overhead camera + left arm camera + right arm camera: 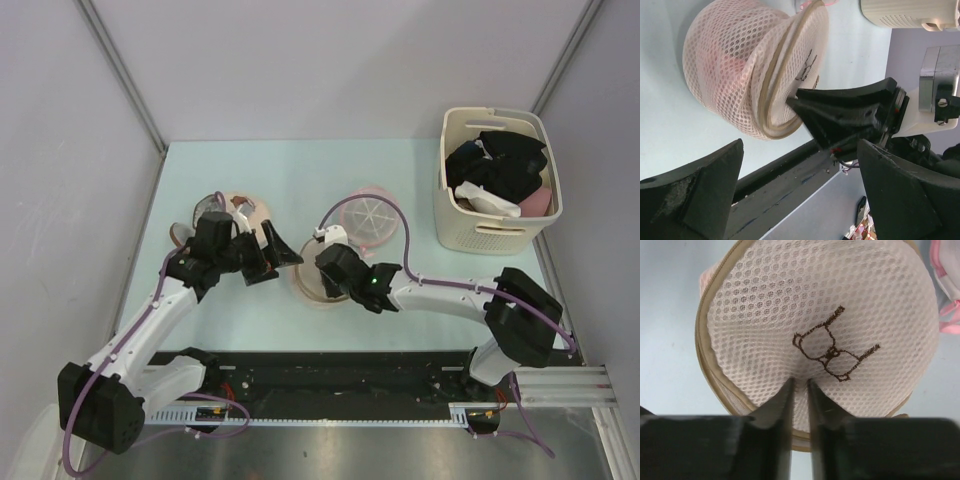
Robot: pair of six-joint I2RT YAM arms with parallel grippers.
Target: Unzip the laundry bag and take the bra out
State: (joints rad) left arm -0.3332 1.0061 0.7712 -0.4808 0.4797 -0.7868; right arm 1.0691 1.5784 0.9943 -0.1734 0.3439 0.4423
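At mid-desk [280, 170] sits the laundry bag [820, 305]: soft, light mesh, likely to crumple and slide, so grip near its stiffer rim seam. Your right gripper [800, 382] has its fingers nearly together, pinching the domed end. Your left gripper [801, 145] has its fingers wide apart, holding nothing.

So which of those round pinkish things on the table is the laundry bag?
On the pale green table, look near the middle, toward the front edge. The laundry bag is the pinkish mesh drum there, under the right claw. Unlike the flat pink disc with white spokes just beyond it, it is puffy, with a small brown stitched drawing on one round end.
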